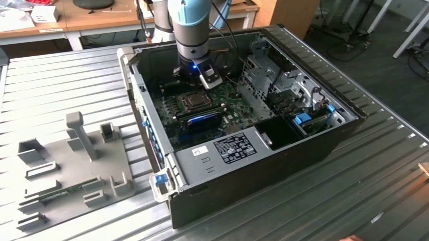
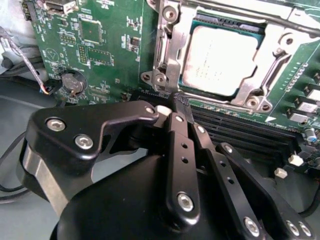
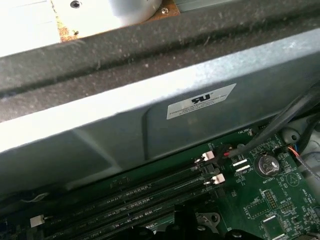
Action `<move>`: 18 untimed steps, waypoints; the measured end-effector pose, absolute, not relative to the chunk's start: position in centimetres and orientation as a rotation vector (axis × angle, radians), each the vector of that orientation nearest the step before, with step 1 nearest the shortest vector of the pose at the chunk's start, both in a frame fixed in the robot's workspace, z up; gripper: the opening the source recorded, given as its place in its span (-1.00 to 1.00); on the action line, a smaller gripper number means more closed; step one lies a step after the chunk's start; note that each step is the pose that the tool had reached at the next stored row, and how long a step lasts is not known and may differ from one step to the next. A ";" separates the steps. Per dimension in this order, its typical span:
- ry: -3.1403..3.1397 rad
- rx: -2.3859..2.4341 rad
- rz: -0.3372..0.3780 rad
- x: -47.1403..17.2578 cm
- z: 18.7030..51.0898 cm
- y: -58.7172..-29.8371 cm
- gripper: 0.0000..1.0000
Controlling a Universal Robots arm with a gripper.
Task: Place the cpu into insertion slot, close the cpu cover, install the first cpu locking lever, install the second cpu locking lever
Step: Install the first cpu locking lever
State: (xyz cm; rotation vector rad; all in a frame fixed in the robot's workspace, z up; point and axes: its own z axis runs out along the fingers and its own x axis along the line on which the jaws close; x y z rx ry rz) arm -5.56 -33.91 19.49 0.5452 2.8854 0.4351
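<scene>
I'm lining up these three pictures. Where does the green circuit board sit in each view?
Exterior view: the green circuit board lies inside the open computer case, beneath the arm.
Second wrist view: it surrounds the cpu.
First wrist view: it runs up to the grey case wall.
Shared landmark: the long black memory slots, seen in both wrist views.

White sticker (image 3: 200, 107), print unreadable
</scene>
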 end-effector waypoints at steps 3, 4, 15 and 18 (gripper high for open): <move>2.885 0.545 0.435 -5.6 19.5 -33.9 -0.80; 2.885 0.545 0.435 -5.6 19.5 -33.9 -0.80; 2.884 0.545 0.436 -5.6 19.2 -33.9 -0.80; 2.883 0.545 0.439 -5.6 19.1 -33.9 -0.80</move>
